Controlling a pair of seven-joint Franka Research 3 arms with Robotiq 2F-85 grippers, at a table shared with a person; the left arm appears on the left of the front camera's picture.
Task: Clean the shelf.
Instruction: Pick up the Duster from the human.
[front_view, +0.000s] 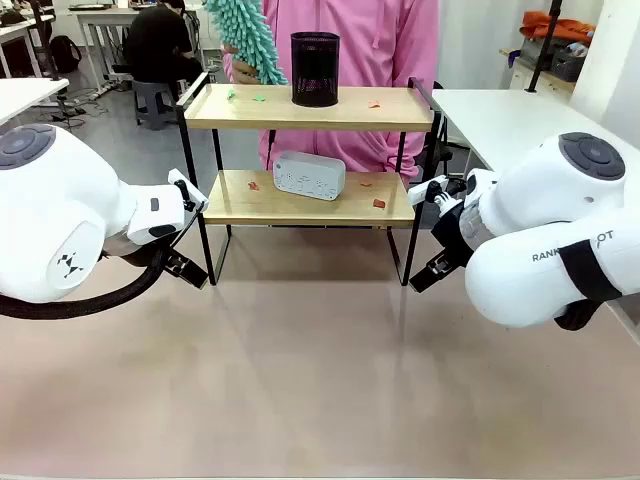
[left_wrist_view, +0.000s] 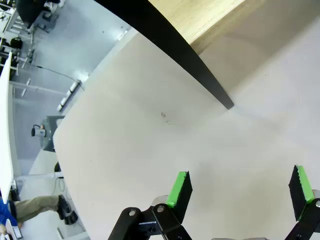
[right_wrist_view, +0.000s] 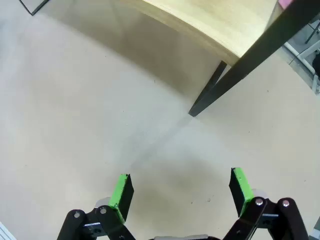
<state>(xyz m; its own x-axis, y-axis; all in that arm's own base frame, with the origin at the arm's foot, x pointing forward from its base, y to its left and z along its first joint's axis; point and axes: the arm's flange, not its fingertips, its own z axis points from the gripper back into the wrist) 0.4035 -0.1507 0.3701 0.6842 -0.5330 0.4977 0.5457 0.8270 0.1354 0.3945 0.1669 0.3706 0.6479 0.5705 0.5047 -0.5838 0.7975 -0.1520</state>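
Front view: the shelf stands on the tabletop, with a black mesh bin on its top board, a white box on its lower board and small scraps on both. A person behind the shelf holds a teal duster. The left claw is near the shelf's front left leg, the right claw near its front right leg.

Left wrist view: the green pads are spread wide and empty, short of a shelf leg.

Right wrist view: the pads are likewise apart and hold nothing, below the shelf's lower board.
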